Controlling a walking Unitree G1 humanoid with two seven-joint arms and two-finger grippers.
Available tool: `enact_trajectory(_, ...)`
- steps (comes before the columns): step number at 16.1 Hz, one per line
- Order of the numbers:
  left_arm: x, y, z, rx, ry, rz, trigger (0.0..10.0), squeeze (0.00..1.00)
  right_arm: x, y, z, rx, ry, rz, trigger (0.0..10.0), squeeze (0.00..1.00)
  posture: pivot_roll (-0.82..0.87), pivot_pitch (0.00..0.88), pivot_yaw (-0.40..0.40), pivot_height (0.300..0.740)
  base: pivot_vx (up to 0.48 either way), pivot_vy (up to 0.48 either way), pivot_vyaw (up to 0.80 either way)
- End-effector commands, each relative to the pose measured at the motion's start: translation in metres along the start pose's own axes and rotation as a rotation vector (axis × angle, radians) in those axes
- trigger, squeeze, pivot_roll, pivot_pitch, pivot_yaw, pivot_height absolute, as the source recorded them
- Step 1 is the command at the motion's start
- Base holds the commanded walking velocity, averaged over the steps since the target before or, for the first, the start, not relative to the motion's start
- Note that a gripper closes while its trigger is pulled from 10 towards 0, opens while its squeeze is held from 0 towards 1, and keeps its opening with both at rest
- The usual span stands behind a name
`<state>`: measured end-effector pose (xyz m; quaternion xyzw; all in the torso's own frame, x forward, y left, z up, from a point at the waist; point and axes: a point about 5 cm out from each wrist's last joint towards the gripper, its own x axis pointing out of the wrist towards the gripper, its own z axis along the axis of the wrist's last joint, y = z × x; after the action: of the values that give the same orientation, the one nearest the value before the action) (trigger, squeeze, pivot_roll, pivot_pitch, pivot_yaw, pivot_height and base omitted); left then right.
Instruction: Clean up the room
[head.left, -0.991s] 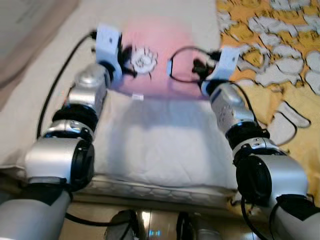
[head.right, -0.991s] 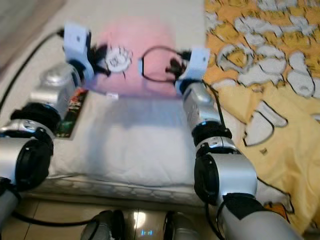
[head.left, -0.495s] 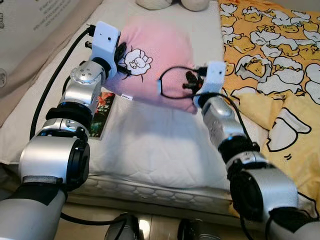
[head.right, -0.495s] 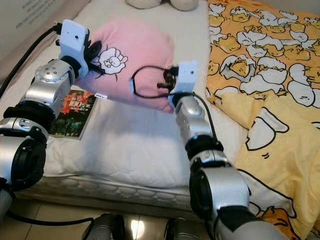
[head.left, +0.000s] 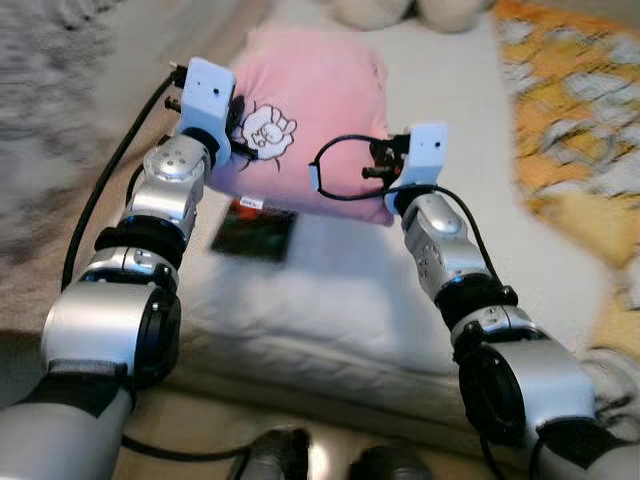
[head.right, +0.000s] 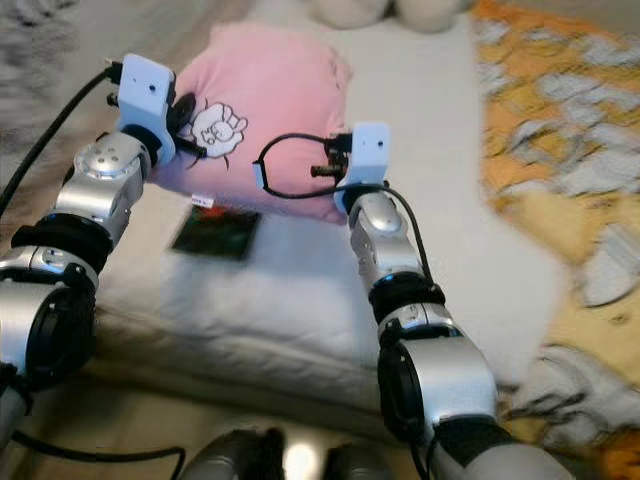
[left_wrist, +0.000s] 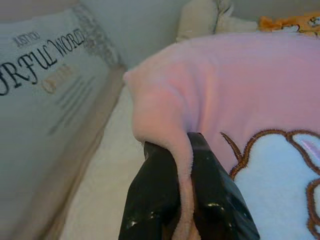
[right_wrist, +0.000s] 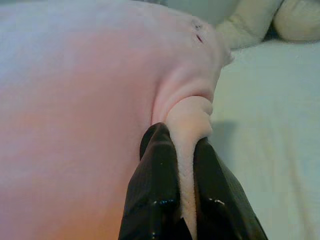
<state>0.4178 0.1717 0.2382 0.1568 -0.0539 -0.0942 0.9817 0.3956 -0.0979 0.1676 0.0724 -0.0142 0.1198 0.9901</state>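
Pink pillow (head.left: 310, 110) held up over the bed (head.left: 330, 300), upper middle of the frame, above a book (head.left: 254, 232). Left gripper (left_wrist: 184, 200) pinched tight on one corner fold, right gripper (right_wrist: 181, 200) clamped on the opposite corner, fabric squeezed between both pairs of fingers. Best carried level, both grips firm, then lowered toward the bed's head without dragging across the book.

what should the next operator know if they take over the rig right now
Left gripper: shut on the pink pillow, pinching its edge near the sheep patch.
Right gripper: shut on a fold at the pillow's opposite side.
The pillow is held between both arms above the white mattress; a dark book lies on the mattress beneath it.
Done: pillow gripped.
Left: set the pillow down where it belongs, probably then deal with the book.
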Motion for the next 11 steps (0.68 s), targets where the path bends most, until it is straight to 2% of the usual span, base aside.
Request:
enact_trajectory(1, -0.002, 0.02, 0.012, 0.035, -0.041, 0.078, 10.0, 0.0, -0.002, -0.014, 0.003, -0.006, -0.014, -0.059, 10.0, 0.0, -0.05, 0.0, -0.006, 0.736, 0.0, 0.465, 0.71)
enact_trajectory(2, -0.002, 0.02, 0.012, 0.033, -0.043, 0.083, 10.0, 0.0, -0.002, -0.014, 0.001, -0.018, -0.007, -0.057, 10.0, 0.0, -0.05, 0.0, -0.006, 0.736, 0.0, 0.465, 0.69)
enact_trajectory(6, -0.003, 0.02, 0.007, 0.035, -0.025, 0.084, 10.0, 0.0, -0.004, -0.011, -0.004, -0.029, 0.014, -0.045, 10.0, 0.0, -0.05, 0.006, -0.006, 0.736, 0.0, 0.461, 0.0)
enact_trajectory(8, -0.003, 0.017, 0.004, 0.064, -0.012, 0.087, 10.0, 0.0, -0.005, -0.011, -0.006, -0.033, 0.02, -0.04, 10.0, 0.0, -0.06, 0.009, -0.005, 0.736, 0.0, 0.0, 0.0)
enact_trajectory(9, -0.003, 0.017, 0.005, 0.043, -0.029, 0.086, 10.0, 0.0, -0.005, -0.01, -0.007, -0.034, 0.022, -0.038, 10.0, 0.0, -0.06, 0.012, -0.006, 0.736, 0.0, 0.0, 0.0)
enact_trajectory(11, -0.004, 0.019, 0.002, 0.059, -0.015, 0.095, 10.0, 0.0, -0.006, -0.008, -0.01, -0.037, 0.03, -0.028, 10.0, 0.0, -0.06, 0.013, -0.008, 0.736, 0.429, 0.0, 0.0)
